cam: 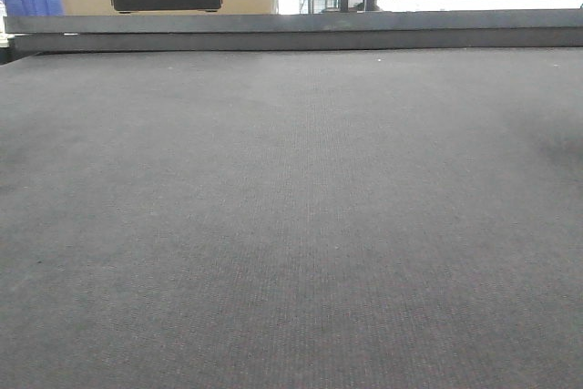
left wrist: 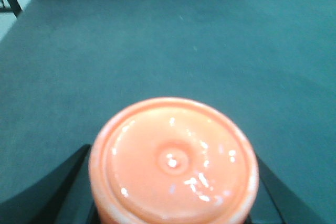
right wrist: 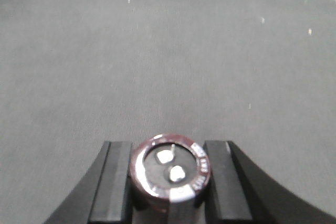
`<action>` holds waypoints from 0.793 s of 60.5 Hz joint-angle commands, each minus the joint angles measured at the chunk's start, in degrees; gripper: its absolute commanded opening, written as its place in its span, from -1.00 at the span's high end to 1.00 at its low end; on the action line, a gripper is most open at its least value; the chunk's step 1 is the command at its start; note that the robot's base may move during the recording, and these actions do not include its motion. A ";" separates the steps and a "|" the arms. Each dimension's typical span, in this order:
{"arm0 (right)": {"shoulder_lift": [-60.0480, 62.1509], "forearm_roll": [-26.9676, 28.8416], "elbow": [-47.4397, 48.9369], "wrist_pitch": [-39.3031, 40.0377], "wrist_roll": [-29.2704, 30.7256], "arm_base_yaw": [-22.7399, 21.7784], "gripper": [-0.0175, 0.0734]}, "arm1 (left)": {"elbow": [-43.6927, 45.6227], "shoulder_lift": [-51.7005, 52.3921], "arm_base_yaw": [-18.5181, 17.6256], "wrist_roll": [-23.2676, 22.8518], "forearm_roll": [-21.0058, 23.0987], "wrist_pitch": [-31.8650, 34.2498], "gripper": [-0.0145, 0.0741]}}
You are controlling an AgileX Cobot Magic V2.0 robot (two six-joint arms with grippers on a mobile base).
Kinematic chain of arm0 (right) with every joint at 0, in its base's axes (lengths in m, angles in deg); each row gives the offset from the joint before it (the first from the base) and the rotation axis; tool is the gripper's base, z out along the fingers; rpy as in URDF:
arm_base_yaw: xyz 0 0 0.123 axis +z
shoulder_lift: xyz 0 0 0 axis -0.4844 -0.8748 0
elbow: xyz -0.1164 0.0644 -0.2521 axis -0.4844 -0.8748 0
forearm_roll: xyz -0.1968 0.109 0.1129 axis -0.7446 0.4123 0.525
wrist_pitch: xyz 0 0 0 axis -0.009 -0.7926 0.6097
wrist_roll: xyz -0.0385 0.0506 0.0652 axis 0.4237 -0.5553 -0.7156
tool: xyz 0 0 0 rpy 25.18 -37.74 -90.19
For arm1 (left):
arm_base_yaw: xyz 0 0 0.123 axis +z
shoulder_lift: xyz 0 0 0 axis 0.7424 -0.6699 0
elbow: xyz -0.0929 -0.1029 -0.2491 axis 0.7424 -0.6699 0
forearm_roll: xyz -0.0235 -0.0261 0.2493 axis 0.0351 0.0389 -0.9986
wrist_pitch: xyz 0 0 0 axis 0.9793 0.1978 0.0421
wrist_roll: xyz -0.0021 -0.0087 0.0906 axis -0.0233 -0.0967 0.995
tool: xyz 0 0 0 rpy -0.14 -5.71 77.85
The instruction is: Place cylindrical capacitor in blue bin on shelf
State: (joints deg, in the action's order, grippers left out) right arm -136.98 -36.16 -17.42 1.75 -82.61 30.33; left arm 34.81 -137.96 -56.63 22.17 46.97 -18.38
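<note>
Right gripper (right wrist: 169, 184) clenched on cylindrical capacitor (right wrist: 170, 169); the part sits squarely between both black fingers (right wrist: 116, 182), touching each, its two-terminal end face toward the wrist camera. Grey mat (right wrist: 168, 51) lies all around. Left gripper (left wrist: 173, 187) grasps a glossy orange round item (left wrist: 173, 161).

open grey mat (cam: 291, 225) ahead, rail (cam: 291, 32) beyond

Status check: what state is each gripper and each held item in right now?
left gripper: shut on orange round object.
orange round object: gripped, glossy round face toward the wrist camera.
right gripper: shut on cylindrical capacitor.
cylindrical capacitor: gripped, terminal end toward the wrist camera.
</note>
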 commanded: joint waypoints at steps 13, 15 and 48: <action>9.79 -0.36 -4.51 -4.90 0.19 -0.24 0.82 | 5.47 9.16 -0.65 -0.11 -0.04 -16.80 0.92; 11.24 -0.36 -5.20 -5.66 0.19 -0.24 0.82 | 5.47 10.11 -0.65 -0.11 -0.04 -17.20 0.92; 31.99 -2.61 -6.21 -12.55 0.19 -0.14 0.82 | 5.47 20.08 -0.65 -0.11 0.19 -23.38 0.92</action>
State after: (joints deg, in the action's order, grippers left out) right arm -107.31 -37.01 -24.28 -10.90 -82.62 30.33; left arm 39.78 -118.94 -56.96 22.17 46.97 -42.14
